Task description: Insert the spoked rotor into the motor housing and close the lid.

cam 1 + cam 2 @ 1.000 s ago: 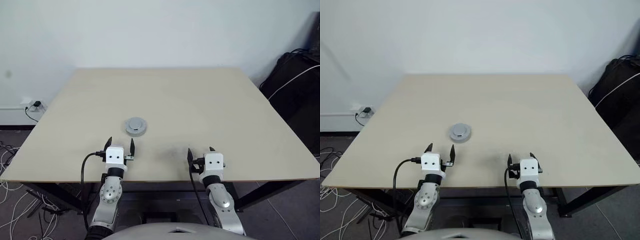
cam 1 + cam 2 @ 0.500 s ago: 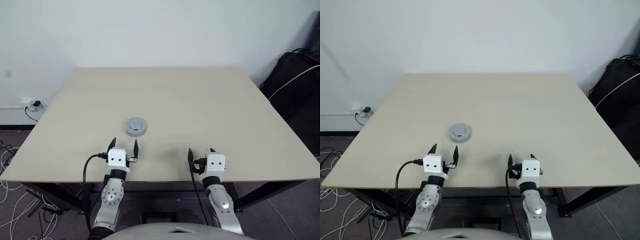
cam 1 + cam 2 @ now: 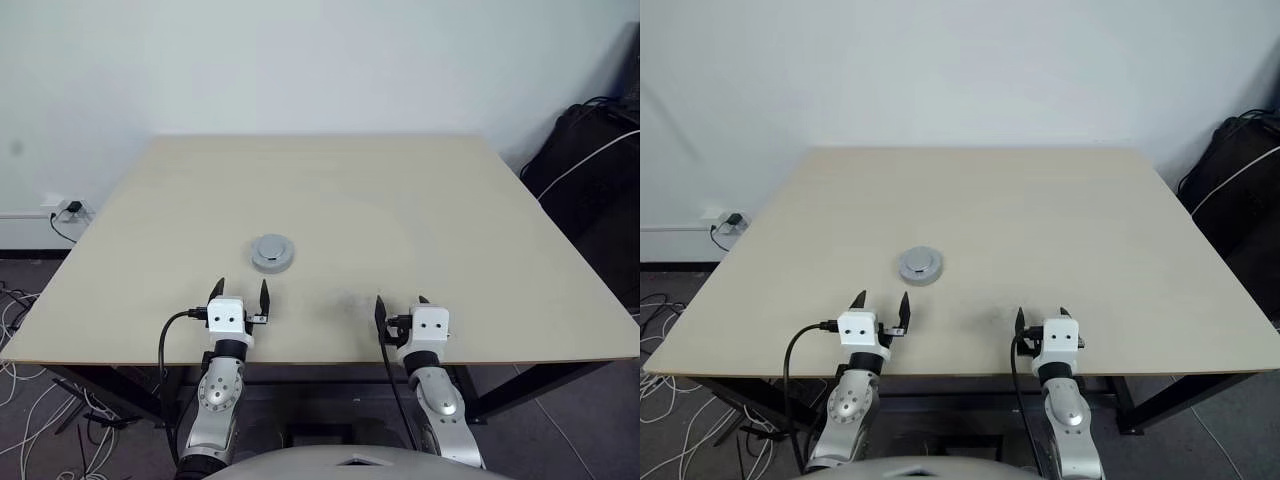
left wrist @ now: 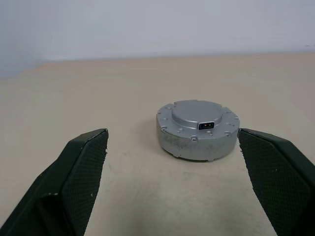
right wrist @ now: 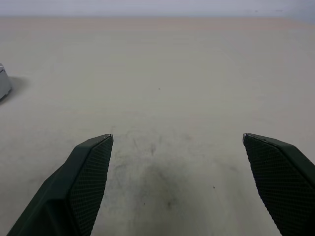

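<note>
A round silver motor housing (image 3: 272,252) sits left of centre on the tan table (image 3: 420,210), with its flat silver lid (image 4: 199,112) resting shut on top. A small dark connector slot shows in the raised top's side. The spoked rotor is hidden. My left gripper (image 3: 241,288) hovers level just in front of the housing, open and empty. In the left wrist view the housing (image 4: 198,129) lies ahead between the two black fingers (image 4: 78,172). My right gripper (image 3: 401,302) is open and empty near the table's front edge, well to the right of the housing.
A black bag (image 3: 590,190) with a white cable stands off the table's right side. Loose cables (image 3: 25,410) and a wall socket (image 3: 62,208) lie on the left. The table's front edge runs just under both wrists.
</note>
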